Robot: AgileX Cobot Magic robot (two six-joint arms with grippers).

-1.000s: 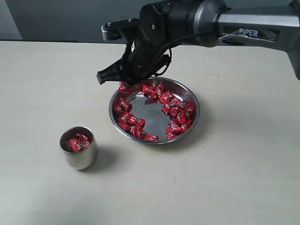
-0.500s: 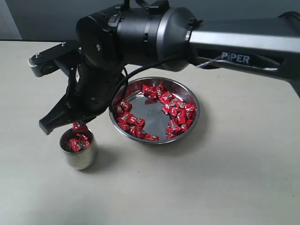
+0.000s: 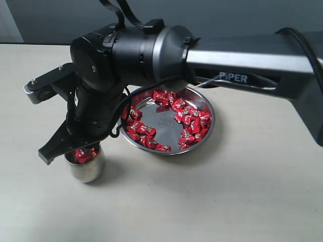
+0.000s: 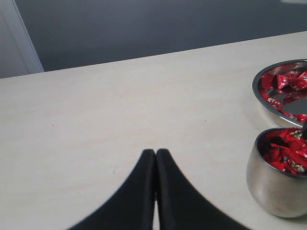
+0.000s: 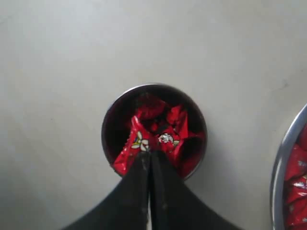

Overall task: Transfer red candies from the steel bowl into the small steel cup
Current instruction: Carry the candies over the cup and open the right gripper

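Right wrist view: a candy is pinched over the cup

Right wrist view looks straight down the right gripper (image 5: pixel 147 154); its two black fingers are pressed together, and at their tips they pinch one held candy (image 5: pixel 132 146), red with a small white mark; this candy hangs over the mouth of the small steel cup (image 5: pixel 111 125) and partly covers the rim on the gripper's side; inside the cup lie more red candies (image 5: pixel 175 117), which fill it to a good part; the curved edge of the steel bowl shows at one border of this picture, apart from the cup.

From the exterior view, the right arm (image 3: pixel 242 55) reaches across from the right side and its dark wrist stands above the cup, hiding a part of the cup's opening; the steel bowl (image 3: pixel 162 108) rests on the pale table (image 3: pixel 242 191), near the cup on its right but not touching it; many candies in the bowl (image 3: pixel 192 121) lie in a ring along the wall, while the middle of the bottom is bare metal.

Seen in the left wrist view, the left gripper (image 4: pixel 156 153) is clenched, finger against finger, with nothing between them; it stays off to the side of the cup, over bare table.
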